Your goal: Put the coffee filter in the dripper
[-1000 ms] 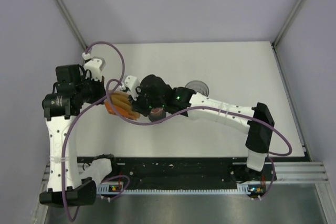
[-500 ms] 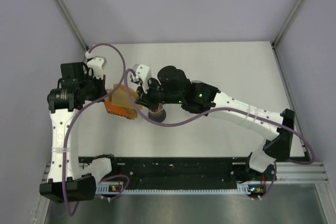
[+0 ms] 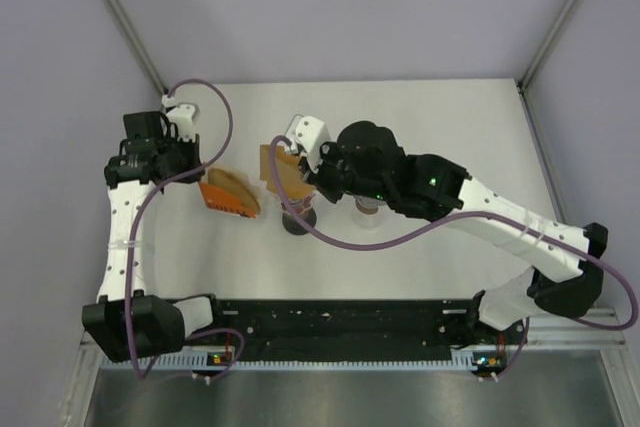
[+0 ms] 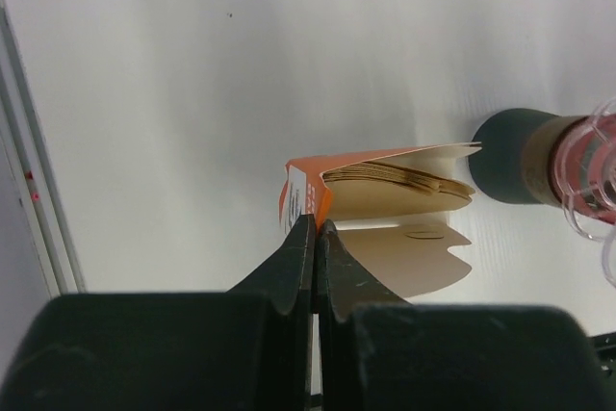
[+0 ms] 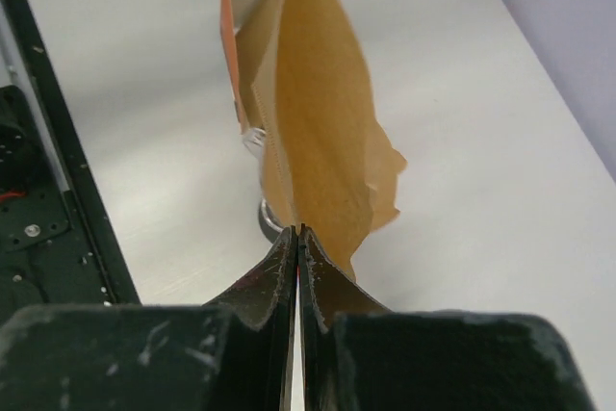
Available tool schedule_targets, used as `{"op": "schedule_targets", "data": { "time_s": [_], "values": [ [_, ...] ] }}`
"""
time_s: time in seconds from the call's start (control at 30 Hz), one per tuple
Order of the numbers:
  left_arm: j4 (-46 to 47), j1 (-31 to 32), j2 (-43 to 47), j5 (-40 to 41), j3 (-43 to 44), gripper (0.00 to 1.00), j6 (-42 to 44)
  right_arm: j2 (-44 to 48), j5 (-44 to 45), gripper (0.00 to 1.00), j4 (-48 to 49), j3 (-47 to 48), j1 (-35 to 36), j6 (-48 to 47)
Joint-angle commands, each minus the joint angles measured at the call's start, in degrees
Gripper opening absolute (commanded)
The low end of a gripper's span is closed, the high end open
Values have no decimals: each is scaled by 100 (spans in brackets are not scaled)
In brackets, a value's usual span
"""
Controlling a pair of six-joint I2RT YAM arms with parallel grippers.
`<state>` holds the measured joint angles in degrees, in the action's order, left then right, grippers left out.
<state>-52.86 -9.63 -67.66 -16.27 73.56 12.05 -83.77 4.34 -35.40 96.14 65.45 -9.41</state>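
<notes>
My right gripper (image 3: 298,169) (image 5: 295,230) is shut on the edge of one brown paper coffee filter (image 3: 280,173) (image 5: 322,132) and holds it upright above the table. The dripper (image 3: 298,220) stands just below it. In the left wrist view the dripper (image 4: 525,168) has a dark base, a tan band and a clear ribbed top. My left gripper (image 3: 197,179) (image 4: 315,223) is shut on a corner of the orange filter box (image 3: 230,193) (image 4: 306,190), which lies open toward the dripper with several filters (image 4: 404,180) inside.
A clear round thing (image 3: 369,209) shows partly under the right forearm. The black rail (image 3: 340,327) runs along the table's near edge. Metal frame posts stand at the back corners. The box (image 5: 228,40) shows behind the held filter.
My right gripper has drawn the filter out of the box and moved right and back with it. The left gripper has moved down with the box.
</notes>
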Motion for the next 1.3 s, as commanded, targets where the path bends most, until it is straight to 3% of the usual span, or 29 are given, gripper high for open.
{"op": "schedule_targets", "data": {
  "time_s": [0.0,0.2,0.53,0.63,0.8,0.87,0.97,1.1,1.27],
  "values": [
    [1162,-101,-308,-175,-254,0,-212,475,891,0,-450,309,-85,-342],
    [2121,-118,-862,-131,-729,0,-265,747,1578,0,-758,248,-138,-728],
    [2359,-101,-1162,-517,-1080,1,-90,932,1491,0,-881,-7,-129,-1151],
    [2281,-109,-1092,-587,-1133,11,104,915,1395,0,-881,-51,-138,-1203],
    [1886,-118,-943,-702,-1037,55,385,880,921,0,-969,-121,-129,-1405],
    [1797,-144,-750,-614,-967,65,438,897,666,0,-1030,-156,-129,-1537],
    [1736,-215,-328,-675,-844,72,534,923,349,0,-1101,-192,-103,-1765],
    [1201,-224,173,-1201,-300,75,588,906,208,0,-1180,-253,204,-2143],
    [-837,-206,411,-2931,1369,81,535,757,129,0,-1198,-148,512,-2425]
  ]
}}
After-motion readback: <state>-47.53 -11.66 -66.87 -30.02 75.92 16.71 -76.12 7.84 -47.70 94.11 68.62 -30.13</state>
